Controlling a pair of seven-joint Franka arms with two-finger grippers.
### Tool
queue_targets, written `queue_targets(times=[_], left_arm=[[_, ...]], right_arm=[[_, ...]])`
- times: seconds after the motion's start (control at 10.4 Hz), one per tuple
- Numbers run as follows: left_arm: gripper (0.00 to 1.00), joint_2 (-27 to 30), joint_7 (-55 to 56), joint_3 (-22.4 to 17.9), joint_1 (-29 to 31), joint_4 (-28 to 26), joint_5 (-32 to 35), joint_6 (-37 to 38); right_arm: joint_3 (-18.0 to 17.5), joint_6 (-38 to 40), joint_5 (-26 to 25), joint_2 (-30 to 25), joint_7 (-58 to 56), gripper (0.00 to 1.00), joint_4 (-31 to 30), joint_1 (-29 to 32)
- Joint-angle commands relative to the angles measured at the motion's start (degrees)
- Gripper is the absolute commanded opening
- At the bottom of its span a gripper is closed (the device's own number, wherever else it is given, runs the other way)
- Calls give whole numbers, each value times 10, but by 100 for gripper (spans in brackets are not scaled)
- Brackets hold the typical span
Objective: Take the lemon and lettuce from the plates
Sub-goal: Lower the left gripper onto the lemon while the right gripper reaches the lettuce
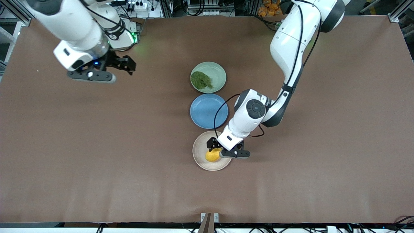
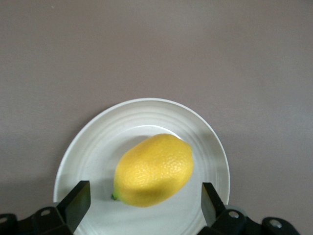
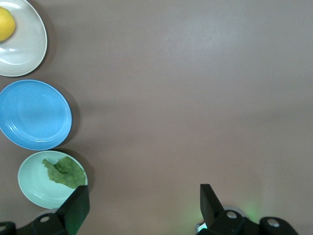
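The yellow lemon point(image 1: 212, 156) point(image 2: 154, 169) lies on the beige plate point(image 1: 199, 158) point(image 2: 98, 142), the plate nearest the front camera. My left gripper point(image 1: 223, 150) point(image 2: 145, 203) hangs low over that plate, open, with one finger on each side of the lemon and not touching it. The dark green lettuce point(image 1: 201, 80) point(image 3: 63, 172) lies flat on the mint plate point(image 1: 217, 72) point(image 3: 34, 188), the plate farthest from the camera. My right gripper point(image 1: 127, 64) point(image 3: 144, 205) is in motion, open and holding nothing above bare table toward the right arm's end.
A blue plate point(image 1: 208, 111) point(image 3: 34, 115) with nothing on it sits between the mint and beige plates. The three plates form a row at mid-table. Brown tabletop spreads wide toward both ends.
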State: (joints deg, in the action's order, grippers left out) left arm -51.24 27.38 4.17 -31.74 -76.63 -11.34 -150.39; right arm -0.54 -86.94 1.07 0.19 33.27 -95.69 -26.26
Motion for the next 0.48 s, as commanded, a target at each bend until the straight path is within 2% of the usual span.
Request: queue_targets(times=[0.0,0.39], left_arm=[[100,-22,12,-8,-13,19,-15,-17],[100,-40,13,-9,-23,20,-15,-46]], right_arm=[[2,-5,2,-7,58,100,-26,-30],[2,-77,2,4,203,100,-86,-118]])
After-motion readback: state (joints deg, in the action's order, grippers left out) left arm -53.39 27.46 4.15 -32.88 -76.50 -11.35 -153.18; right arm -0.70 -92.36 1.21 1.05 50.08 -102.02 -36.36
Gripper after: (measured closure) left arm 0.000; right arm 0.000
